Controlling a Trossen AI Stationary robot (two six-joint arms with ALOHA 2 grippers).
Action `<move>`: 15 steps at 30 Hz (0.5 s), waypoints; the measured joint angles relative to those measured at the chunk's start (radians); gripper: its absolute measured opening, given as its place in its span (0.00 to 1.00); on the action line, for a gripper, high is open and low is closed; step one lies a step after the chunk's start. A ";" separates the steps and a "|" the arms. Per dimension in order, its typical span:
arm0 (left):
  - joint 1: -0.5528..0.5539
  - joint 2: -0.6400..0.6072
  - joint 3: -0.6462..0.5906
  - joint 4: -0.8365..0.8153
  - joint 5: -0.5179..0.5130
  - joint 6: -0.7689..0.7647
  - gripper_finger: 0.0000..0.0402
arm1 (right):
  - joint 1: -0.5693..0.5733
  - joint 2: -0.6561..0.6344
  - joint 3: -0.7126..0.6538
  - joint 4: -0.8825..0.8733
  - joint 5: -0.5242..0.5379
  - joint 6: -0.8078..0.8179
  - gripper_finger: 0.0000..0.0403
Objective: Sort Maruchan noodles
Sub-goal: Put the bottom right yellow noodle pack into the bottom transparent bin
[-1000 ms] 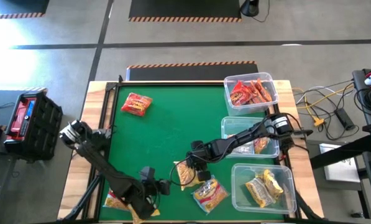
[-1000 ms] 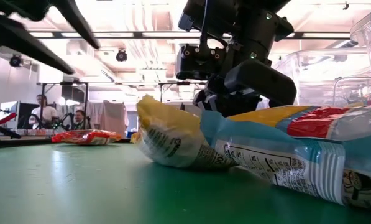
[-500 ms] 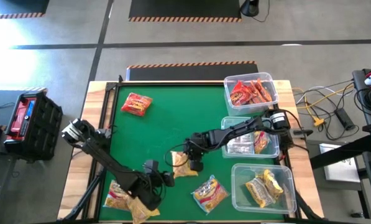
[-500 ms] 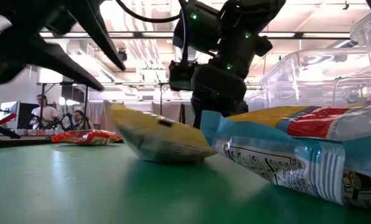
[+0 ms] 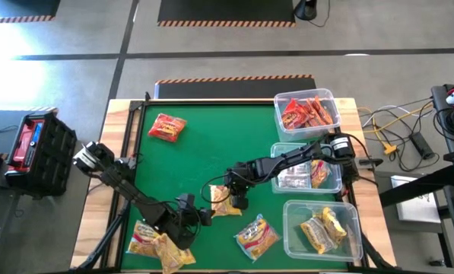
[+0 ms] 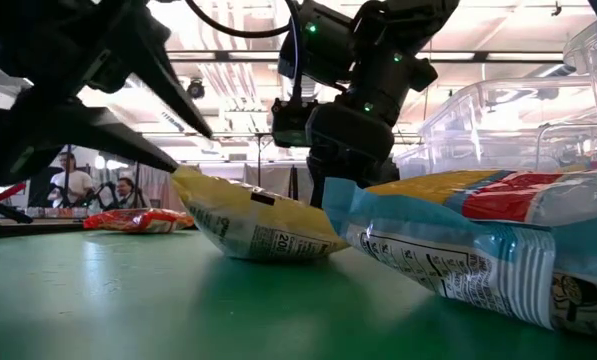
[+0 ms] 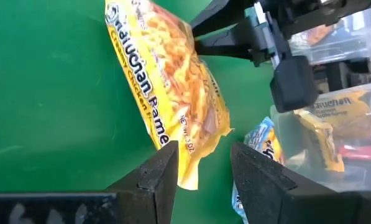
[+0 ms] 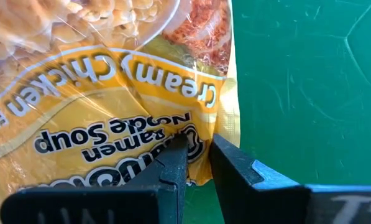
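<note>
- right gripper point(image 5: 228, 199) pinching the edge of the yellow creamy-chicken packet point(image 5: 222, 202), fingers point(image 8: 235, 168) nearly together on its crimped end; packet lies flat on the green table point(image 5: 204, 152)
- left gripper point(image 5: 204, 215) just beside that packet on the near-left side, fingers point(image 7: 163, 171) parted, nothing between them
- yellow-blue packet point(image 5: 255, 237) near it, toward the front edge
- two yellow packets point(image 5: 154, 243) at the front-left corner
- red packet point(image 5: 166, 127) well apart, far left
- three clear bins right of the yellow creamy-chicken packet: red packets point(image 5: 310, 113), middle bin point(image 5: 276, 152), yellow packets point(image 5: 322, 228)
</note>
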State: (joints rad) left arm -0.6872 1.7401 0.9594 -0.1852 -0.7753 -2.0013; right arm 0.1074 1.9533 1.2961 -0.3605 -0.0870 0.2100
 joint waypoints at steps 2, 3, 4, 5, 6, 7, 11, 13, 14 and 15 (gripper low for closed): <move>-0.003 -0.036 -0.027 -0.018 -0.001 0.028 0.32 | 0.000 0.000 0.000 -0.001 0.000 0.001 0.15; -0.004 -0.056 -0.043 -0.035 -0.003 0.045 0.32 | 0.000 0.000 0.000 -0.002 0.000 0.004 0.15; -0.004 -0.075 -0.058 -0.058 -0.002 0.045 0.32 | 0.000 0.000 0.000 -0.002 0.000 0.009 0.15; -0.003 -0.093 -0.071 -0.079 0.000 0.038 0.32 | 0.000 0.000 0.000 -0.002 0.000 0.015 0.15; -0.001 -0.113 -0.083 -0.095 0.007 0.020 0.32 | 0.000 0.000 0.000 -0.002 0.000 0.020 0.15; 0.002 -0.133 -0.095 -0.097 0.014 0.011 0.32 | 0.000 0.000 0.000 -0.002 0.000 0.025 0.15; 0.006 -0.174 -0.140 -0.086 0.045 0.053 0.32 | 0.001 0.000 0.000 -0.002 0.000 0.026 0.15; 0.009 -0.185 -0.182 -0.033 0.078 0.056 0.32 | 0.001 -0.001 0.000 -0.001 0.000 0.026 0.15; 0.009 -0.188 -0.212 0.024 0.096 0.056 0.32 | 0.001 -0.001 0.000 -0.001 0.000 0.026 0.15; 0.009 -0.188 -0.248 0.100 0.114 0.056 0.32 | 0.001 -0.001 0.000 -0.001 -0.001 0.026 0.15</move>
State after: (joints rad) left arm -0.6785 1.5520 0.7109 -0.0854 -0.6610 -1.9453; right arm 0.1081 1.9526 1.2961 -0.3618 -0.0875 0.2359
